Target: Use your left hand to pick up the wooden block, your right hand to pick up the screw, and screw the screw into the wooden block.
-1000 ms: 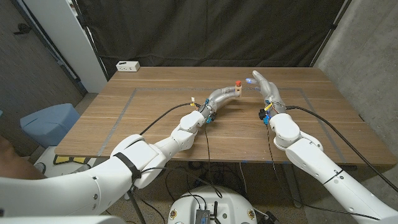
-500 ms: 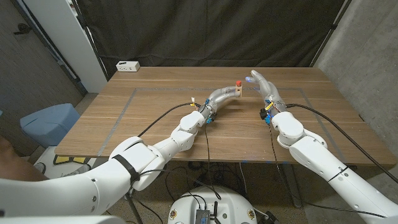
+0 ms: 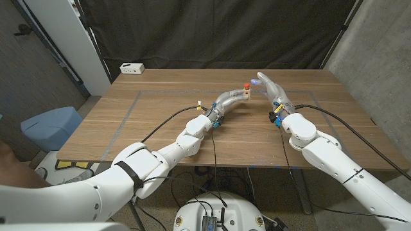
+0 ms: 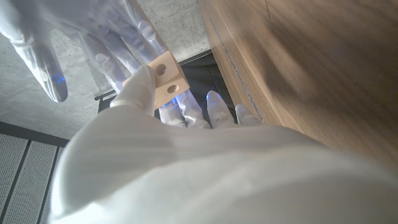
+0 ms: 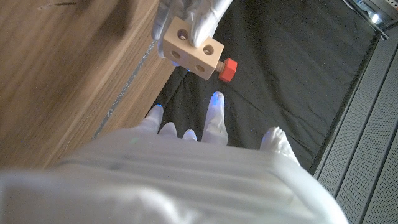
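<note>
Left robot hand (image 3: pixel 230 99) holds pale square wooden block (image 5: pixel 189 50) aloft above desk (image 3: pixel 154 128), red-headed screw (image 5: pixel 227 68) seated in its side; right robot hand (image 3: pixel 271 88) just beside, fingers spread, empty, seemingly poised for turning.

Both arms reach forward and converge. The left hand (image 3: pixel 232 98) has its fingers (image 5: pixel 194 18) closed in a grip; the right hand (image 3: pixel 272 89) close beside it has fingers spread, holding nothing.

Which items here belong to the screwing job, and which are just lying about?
Job: wooden block, held by left hand; red screw, already in the block; right hand, open beside it.
Lying about: white power strip; blue bin.
</note>
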Robot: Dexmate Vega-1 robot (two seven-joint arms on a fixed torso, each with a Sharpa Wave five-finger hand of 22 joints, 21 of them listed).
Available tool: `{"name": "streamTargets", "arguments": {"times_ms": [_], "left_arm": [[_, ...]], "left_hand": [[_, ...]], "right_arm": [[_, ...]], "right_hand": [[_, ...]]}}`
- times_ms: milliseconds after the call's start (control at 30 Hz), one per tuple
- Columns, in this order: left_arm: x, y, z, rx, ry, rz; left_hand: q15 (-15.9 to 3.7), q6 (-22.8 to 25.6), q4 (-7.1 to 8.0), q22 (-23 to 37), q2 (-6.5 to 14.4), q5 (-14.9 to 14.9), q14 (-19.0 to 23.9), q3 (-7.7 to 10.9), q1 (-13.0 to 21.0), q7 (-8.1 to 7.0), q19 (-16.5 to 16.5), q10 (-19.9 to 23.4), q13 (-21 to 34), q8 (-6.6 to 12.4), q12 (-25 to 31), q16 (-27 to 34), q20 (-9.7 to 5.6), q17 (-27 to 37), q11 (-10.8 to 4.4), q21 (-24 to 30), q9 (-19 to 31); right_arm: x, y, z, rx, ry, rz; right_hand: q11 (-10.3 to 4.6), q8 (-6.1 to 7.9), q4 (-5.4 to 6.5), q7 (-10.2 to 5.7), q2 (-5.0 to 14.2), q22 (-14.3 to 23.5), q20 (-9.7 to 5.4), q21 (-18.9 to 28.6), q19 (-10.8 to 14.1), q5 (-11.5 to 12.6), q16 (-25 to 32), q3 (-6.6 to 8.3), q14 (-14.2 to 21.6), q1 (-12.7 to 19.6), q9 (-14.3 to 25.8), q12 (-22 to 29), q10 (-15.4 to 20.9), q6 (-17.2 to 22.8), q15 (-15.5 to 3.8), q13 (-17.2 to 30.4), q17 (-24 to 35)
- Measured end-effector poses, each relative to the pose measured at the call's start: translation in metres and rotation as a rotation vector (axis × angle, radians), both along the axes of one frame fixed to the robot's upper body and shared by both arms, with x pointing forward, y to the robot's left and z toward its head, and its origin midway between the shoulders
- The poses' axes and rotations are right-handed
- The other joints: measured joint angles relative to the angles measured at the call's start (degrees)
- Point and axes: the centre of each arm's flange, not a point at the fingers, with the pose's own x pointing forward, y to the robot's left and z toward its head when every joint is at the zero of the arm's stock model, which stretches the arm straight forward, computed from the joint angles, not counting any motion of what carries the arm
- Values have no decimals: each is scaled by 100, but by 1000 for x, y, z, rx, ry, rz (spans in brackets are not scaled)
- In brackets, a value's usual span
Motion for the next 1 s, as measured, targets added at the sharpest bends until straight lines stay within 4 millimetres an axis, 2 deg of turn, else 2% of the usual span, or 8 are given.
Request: {"name": "streamTargets", "arguments": {"times_ms": [100,567,667,867,1000], "left_arm": [[0,0,0,0,-1,-1],[0,0,0,0,0,1],[-1,0,0,-1,-1,1],[-1,0,-1,-1,0,1],[-1,0,-1,-1,0,0]], "left_hand": [[0,0,0,0,0,0,0,0,1,0,0,0,0,0,0,0,0,0,0,0,0],[0,0,0,0,1,0,0,0,3,0,0,0,0,0,0,0,0,0,0,0,-4],[0,0,0,0,1,7,0,0,4,0,0,0,0,0,0,0,0,0,0,0,-4],[0,0,0,0,8,7,0,0,11,0,-1,0,0,0,0,0,0,0,0,0,-3],[0,0,0,0,7,6,0,0,11,0,0,0,0,0,0,0,0,0,0,0,-2]], "right_arm": [[1,0,0,-10,4,7],[4,2,3,-47,22,34],[4,2,3,-50,23,38],[4,2,3,-54,24,40],[4,2,3,-54,23,43]], "right_hand": [[18,0,46,19,4,0,14,0,-10,0,0,-2,0,-22,-22,0,-18,-20,0,0,0],[49,29,77,43,33,0,34,0,-91,21,0,-18,24,-97,-26,0,-48,-38,22,1,0],[49,69,89,124,34,0,34,1,-91,21,0,-5,24,-97,-26,0,-48,46,22,1,0],[49,152,89,152,34,-1,34,9,-90,43,0,-5,24,-97,-26,49,-48,279,22,1,-16],[46,152,89,166,34,-1,34,27,-90,43,0,-5,24,-97,-22,49,-45,334,22,1,-17]]}}
